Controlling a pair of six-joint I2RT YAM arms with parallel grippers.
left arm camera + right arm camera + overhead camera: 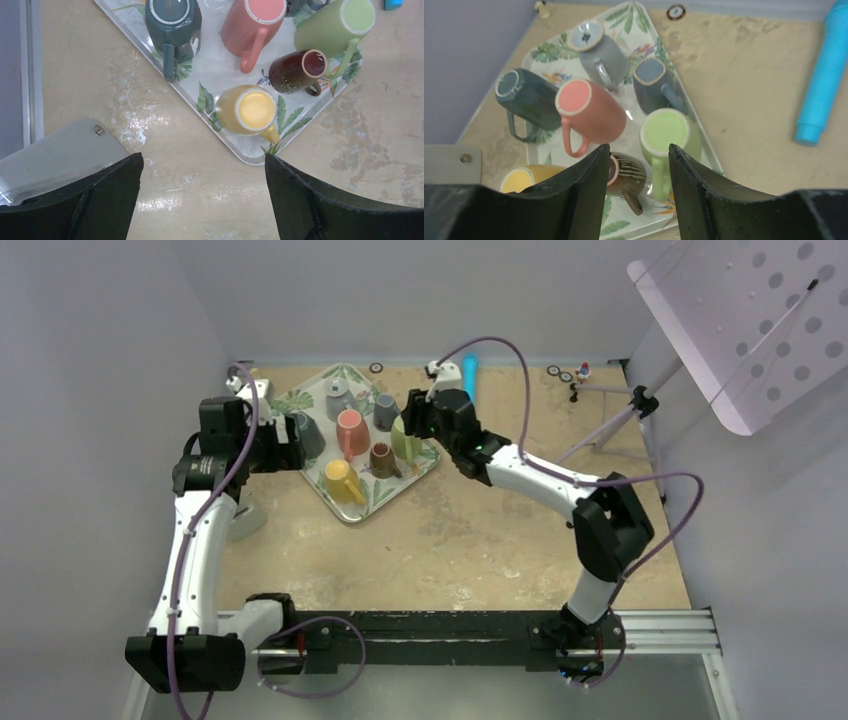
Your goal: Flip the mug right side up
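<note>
A leaf-patterned tray [350, 517] holds several mugs standing base up: dark teal [305, 433], pink [351, 432], grey [338, 397], blue-grey [385, 410], green [405, 440] and yellow [343, 480]. A brown mug [383, 460] stands base up too. My right gripper [639, 146] is open and empty, hovering over the brown mug [631, 175] and the green mug [669, 132]. My left gripper [202, 156] is open and empty above the bare table, at the tray's left edge, close to the dark teal mug.
A grey metal plate [55, 155] lies on the table left of the tray. A blue cylinder [824, 75] lies behind the tray to the right. A perforated white panel [740, 320] on a stand [610, 430] occupies the back right. Walls close in at the left and the back.
</note>
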